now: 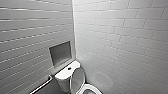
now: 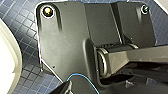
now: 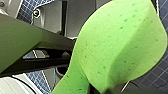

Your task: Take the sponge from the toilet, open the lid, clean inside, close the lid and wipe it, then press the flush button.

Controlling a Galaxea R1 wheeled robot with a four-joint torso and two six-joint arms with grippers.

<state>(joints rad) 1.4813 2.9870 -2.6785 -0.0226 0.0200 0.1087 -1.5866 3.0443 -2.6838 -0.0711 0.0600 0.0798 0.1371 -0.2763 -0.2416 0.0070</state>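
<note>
Right gripper [image 3: 96, 89] clamped on sponge [image 3: 117, 47] | left gripper [image 2: 62, 89]: opening cannot tell, over blue tiled floor [image 2: 23, 32] | lid [image 1: 77, 78] raised beside tank [image 1: 65, 76] | flush button [image 1: 69, 68] on tank top

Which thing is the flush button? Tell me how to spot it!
Look low in the corner where the two white tiled walls meet: the toilet stands there, just below a square recess in the wall. On its flat white tank top sits the flush button, a small round dot in the middle. It is the only dark spot on that white top.
</note>
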